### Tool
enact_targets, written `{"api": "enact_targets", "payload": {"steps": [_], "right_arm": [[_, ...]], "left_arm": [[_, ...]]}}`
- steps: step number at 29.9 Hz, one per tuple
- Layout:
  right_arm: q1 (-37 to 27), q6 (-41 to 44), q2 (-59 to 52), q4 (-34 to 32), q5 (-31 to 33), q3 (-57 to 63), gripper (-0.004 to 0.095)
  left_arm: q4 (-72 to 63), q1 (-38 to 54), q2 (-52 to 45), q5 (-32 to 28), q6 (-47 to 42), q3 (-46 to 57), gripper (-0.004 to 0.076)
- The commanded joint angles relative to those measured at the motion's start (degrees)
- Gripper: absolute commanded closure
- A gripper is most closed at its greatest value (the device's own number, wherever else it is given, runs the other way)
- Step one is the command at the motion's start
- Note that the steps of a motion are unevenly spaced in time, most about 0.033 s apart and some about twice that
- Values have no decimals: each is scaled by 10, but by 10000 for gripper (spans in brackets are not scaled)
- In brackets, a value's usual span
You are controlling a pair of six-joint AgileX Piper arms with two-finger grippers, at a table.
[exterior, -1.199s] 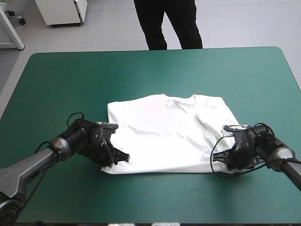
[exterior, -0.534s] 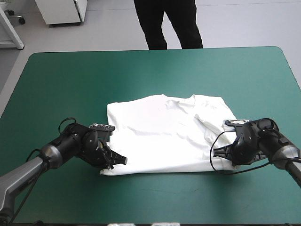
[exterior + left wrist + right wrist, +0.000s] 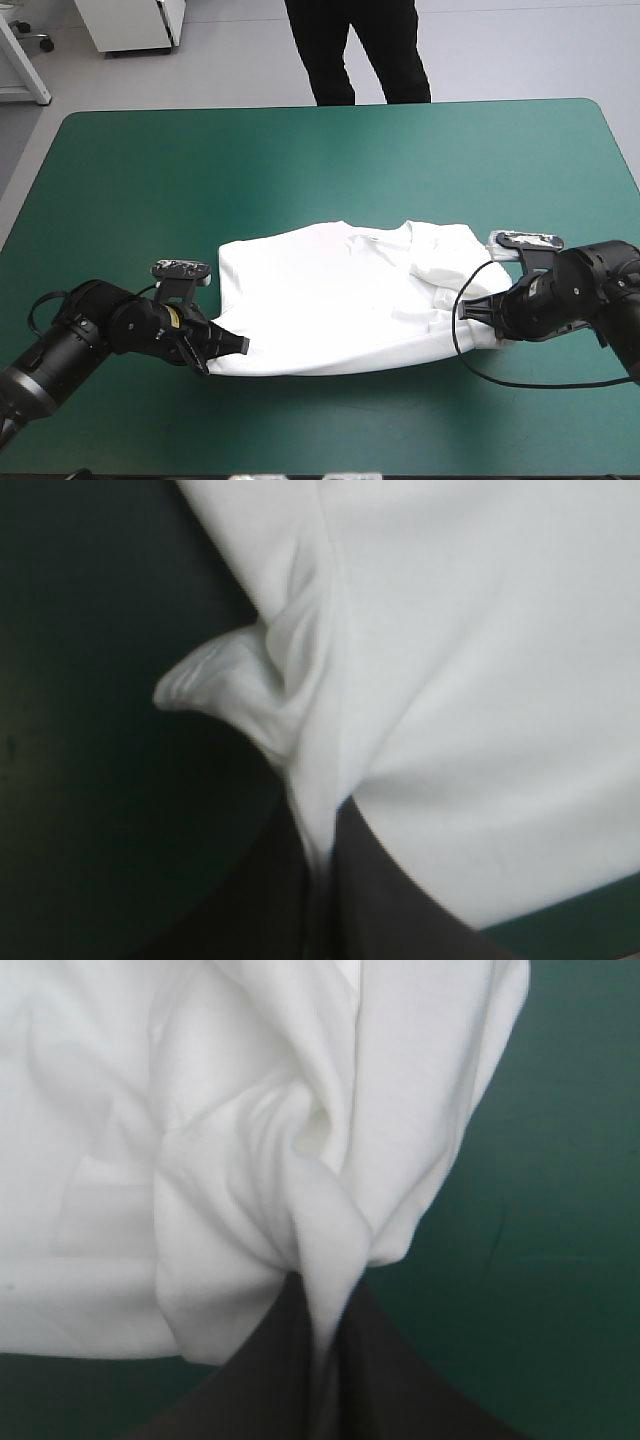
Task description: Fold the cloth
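T-shirt (image 3: 340, 300) lies spread on the teal-green cover (image 3: 300, 150), mid-table but closer to the near edge, collar toward the far edge. You've got both near corners pinched. The left gripper (image 3: 232, 346) is clamped on the near-left corner. The right gripper (image 3: 480, 310) is clamped on the near-right corner, w/ cloth bunched beside it. The near edge runs in a shallow curve btwn the two grips. High view gives you the whole shirt & both arms, but not the pinch itself. Left wrist view does: black fingers (image 3: 400, 905) all but closed, a thin white fold btwn them, a small puckered ear of fabric just ahead. Right wrist view: same arch, w/ a twisted pleat drawn into the tips.
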Motion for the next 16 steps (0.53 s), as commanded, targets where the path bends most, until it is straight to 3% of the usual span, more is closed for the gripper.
{"api": "enact_targets", "payload": {"steps": [1,8,16], "right_arm": [[-3,-5,-13,1,0,-47,925],[-3,6,8,-21,-47,-94,925],[-3,38,60,-93,-144,-116,925]], "left_arm": [[9,-2,-16,-10,-12,-45,733],[81,-1,20,-23,-37,-121,733],[180,-1,81,-131,-88,-153,733]]}}
